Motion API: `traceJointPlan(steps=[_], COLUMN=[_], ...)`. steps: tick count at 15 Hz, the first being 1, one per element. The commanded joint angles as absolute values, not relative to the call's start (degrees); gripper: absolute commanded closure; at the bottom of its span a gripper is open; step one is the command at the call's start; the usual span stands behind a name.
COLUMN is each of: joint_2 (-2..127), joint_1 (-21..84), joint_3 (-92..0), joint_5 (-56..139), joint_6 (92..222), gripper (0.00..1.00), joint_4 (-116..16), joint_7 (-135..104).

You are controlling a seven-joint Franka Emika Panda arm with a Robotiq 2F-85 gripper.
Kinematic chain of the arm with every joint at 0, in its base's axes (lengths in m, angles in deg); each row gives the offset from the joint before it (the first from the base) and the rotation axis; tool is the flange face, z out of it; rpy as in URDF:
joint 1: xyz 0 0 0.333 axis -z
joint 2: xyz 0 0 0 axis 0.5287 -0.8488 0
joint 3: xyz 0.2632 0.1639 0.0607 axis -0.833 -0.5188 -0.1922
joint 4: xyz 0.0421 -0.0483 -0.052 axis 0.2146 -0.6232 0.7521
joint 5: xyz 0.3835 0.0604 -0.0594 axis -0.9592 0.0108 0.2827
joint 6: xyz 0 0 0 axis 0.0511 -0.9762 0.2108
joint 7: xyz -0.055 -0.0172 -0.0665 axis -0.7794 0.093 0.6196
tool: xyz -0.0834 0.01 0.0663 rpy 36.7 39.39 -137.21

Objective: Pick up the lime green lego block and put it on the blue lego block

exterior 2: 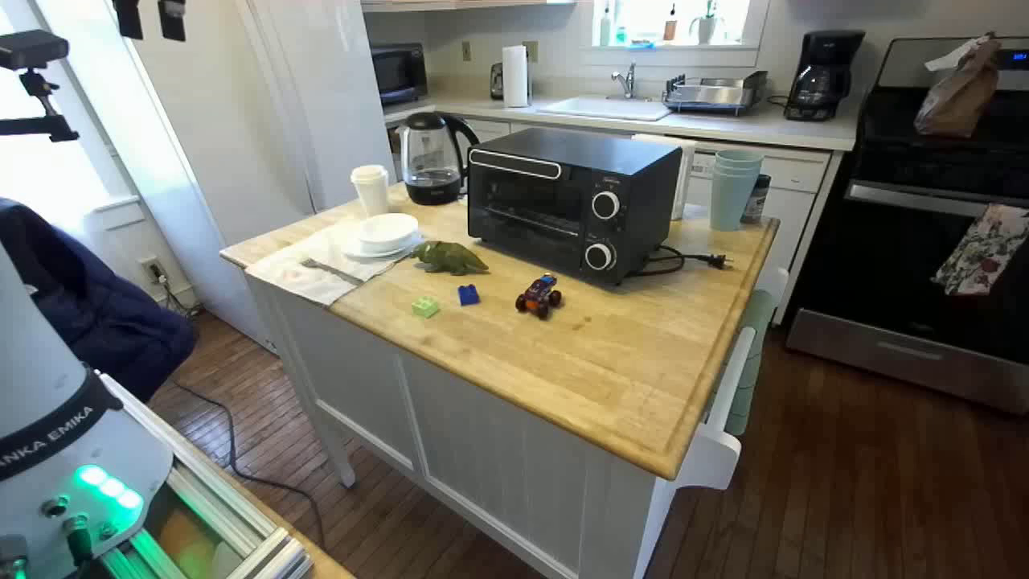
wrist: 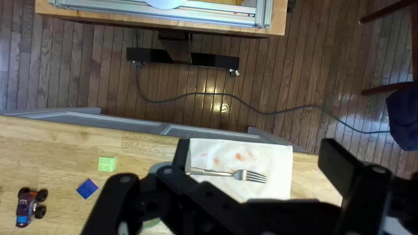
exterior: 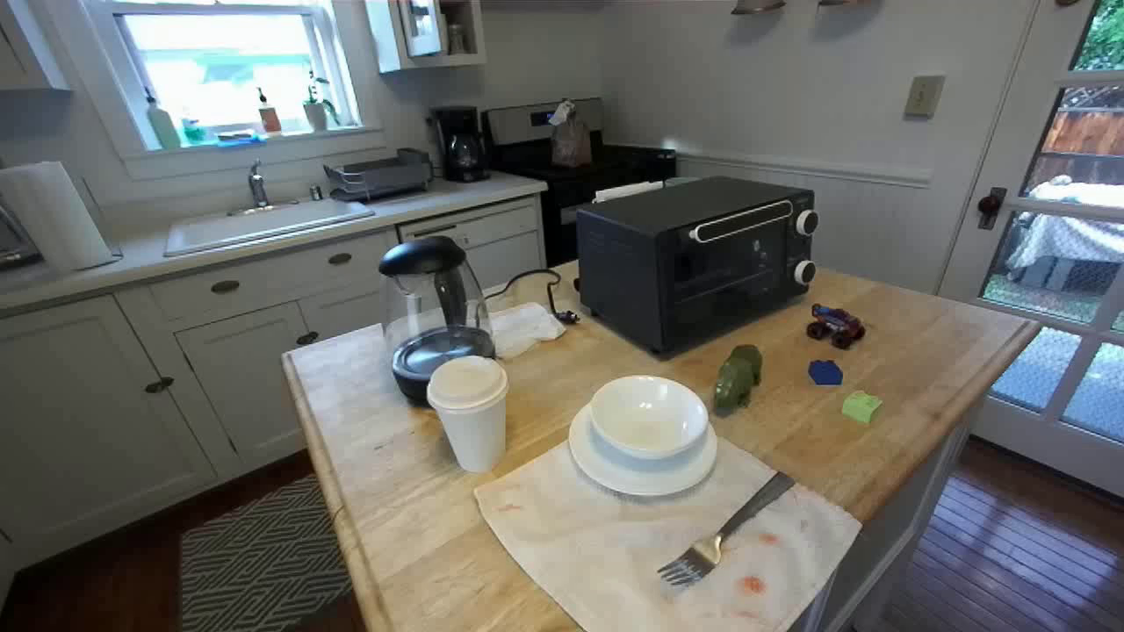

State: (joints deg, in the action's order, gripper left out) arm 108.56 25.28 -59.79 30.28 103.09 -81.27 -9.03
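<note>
Plainly see, in an exterior view, the lime green block [exterior: 861, 406] on the table [exterior: 931, 351], near but not touching the blue block [exterior: 825, 373], presumably to leave gripping room; miss there the robot's base [exterior 2: 120, 446], but find it in an exterior view; in the wrist view, catch the gripper [wrist: 256, 155] spread wide, holding nothing, probably with grasping to come.

in the wrist view, left of the end effector [wrist: 256, 155], a toy truck [wrist: 25, 210] bears an e-like mark [wrist: 23, 202]; in an exterior view, we read "anka emika" on the arm's band [exterior 2: 50, 434] below.
</note>
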Motion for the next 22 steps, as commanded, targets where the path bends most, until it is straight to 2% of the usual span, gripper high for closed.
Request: traceJointPlan(steps=[1, 22], joint_2=[108.5, 106.7], joint_1=[25.5, 27.7], joint_3=[-60.0, -60.3], joint_5=[30.2, 33.2], joint_6=[102.9, 105.3], gripper=[0.00, 0.00], joint_4=[-81.1, -82.5], joint_7=[-9.1, -5.4])
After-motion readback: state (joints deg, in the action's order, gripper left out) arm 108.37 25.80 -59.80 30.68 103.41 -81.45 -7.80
